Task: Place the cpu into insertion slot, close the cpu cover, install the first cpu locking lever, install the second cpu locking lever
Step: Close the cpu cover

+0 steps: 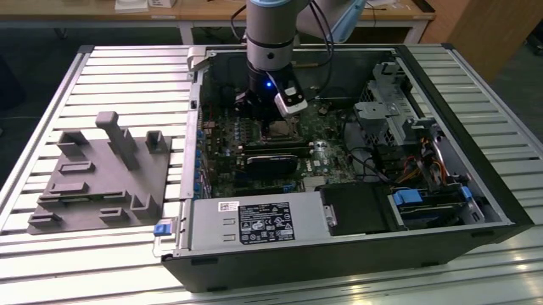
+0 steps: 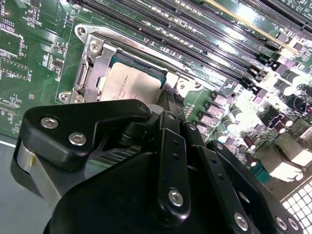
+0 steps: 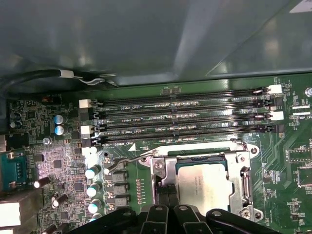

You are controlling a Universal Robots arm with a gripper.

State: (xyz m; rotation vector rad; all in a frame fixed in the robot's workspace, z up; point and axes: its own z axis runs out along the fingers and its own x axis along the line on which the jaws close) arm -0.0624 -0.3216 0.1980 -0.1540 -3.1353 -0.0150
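The cpu [image 3: 202, 183] lies flat in its socket on the green motherboard, its dull silver top showing; it is also in the second wrist view [image 2: 129, 82]. The cpu cover [image 3: 243, 168], a silvery frame, lies down around it. A thin wire locking lever [image 3: 122, 163] runs along the socket edge nearest the memory slots. Its bent end sticks out past the socket corner. My gripper [image 3: 165, 195] hangs low over the socket's side, fingers together with nothing seen between them. In the exterior view the gripper [image 1: 268, 121] stands inside the open computer case, just above the socket.
Long black memory slots [image 3: 180, 117] run beside the socket. Capacitors [image 3: 92, 173] stand near the lever's end. A black card [image 1: 271, 159], the power supply [image 1: 254, 225] and drive cages [image 1: 382, 114] crowd the case. A grey fixture [image 1: 98, 175] sits on the table at the exterior view's left.
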